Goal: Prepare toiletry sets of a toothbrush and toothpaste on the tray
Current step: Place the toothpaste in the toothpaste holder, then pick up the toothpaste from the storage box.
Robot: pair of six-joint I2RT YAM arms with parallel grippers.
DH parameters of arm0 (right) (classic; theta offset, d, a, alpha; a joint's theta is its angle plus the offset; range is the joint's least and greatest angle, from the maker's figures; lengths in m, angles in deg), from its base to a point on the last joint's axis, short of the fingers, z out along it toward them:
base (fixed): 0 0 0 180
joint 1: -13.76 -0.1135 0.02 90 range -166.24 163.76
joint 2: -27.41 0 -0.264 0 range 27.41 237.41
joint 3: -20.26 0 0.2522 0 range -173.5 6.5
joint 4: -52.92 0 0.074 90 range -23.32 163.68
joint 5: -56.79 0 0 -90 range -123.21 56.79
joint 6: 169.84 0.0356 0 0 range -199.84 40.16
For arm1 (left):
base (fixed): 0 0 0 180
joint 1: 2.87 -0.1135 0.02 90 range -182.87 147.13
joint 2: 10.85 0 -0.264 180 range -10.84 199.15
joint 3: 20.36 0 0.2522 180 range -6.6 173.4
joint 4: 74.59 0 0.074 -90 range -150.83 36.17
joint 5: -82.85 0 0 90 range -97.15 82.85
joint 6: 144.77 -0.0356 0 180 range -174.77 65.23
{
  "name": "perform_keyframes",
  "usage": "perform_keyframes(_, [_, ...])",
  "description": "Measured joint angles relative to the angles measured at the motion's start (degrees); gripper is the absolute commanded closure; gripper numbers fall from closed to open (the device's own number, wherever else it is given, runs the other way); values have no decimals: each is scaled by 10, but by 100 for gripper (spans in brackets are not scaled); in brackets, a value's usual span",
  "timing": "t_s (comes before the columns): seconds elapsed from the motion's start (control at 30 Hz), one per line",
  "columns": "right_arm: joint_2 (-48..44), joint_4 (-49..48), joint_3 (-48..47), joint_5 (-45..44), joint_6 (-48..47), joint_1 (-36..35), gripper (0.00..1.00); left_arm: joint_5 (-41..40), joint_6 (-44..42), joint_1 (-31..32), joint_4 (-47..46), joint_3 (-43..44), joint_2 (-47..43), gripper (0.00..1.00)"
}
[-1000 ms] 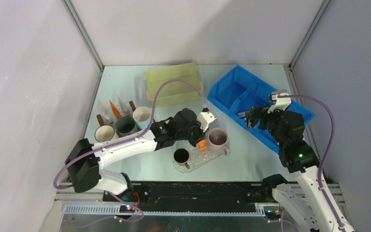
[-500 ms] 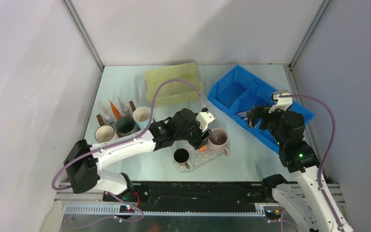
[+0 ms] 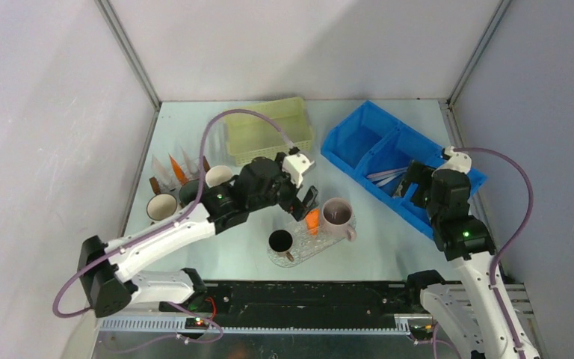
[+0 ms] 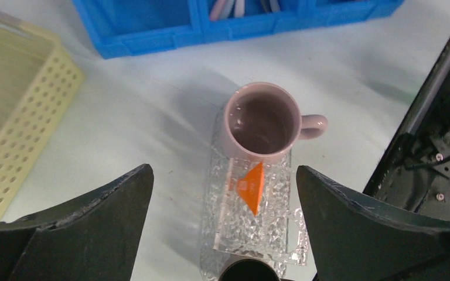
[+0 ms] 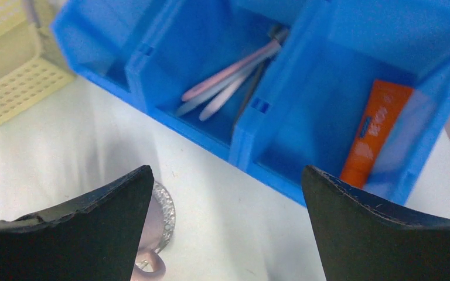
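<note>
Left tool (image 4: 222, 174) hangs released above the clear tray (image 4: 212, 234), gripping nothing. On it the orange tube (image 4: 248, 188) lies just beside the pink mug (image 4: 262, 123), long axis running across the line from that mug to the dark mug (image 4: 249, 273), tapered end toward neither one.

Setting is reading as a robotics lab test cell: plain grey wall panels (image 3: 45, 112) on aluminium corner posts (image 3: 129, 56) are enclosing a pale green counter (image 3: 389, 250). A white jointed left arm (image 3: 164, 238) and a matching right arm (image 3: 489, 280) are standing bolted at a black base rail (image 3: 306, 295).
</note>
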Motion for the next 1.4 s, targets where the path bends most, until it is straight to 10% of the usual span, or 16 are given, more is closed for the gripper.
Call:
perform_keyframes(0.67, [191, 107, -23, -85, 281, 106, 13, -85, 33, -212, -14, -96, -204, 0])
perform_keyframes(1.4, [495, 252, -112, -192, 533, 128, 10, -101, 12, -287, -104, -155, -248, 0])
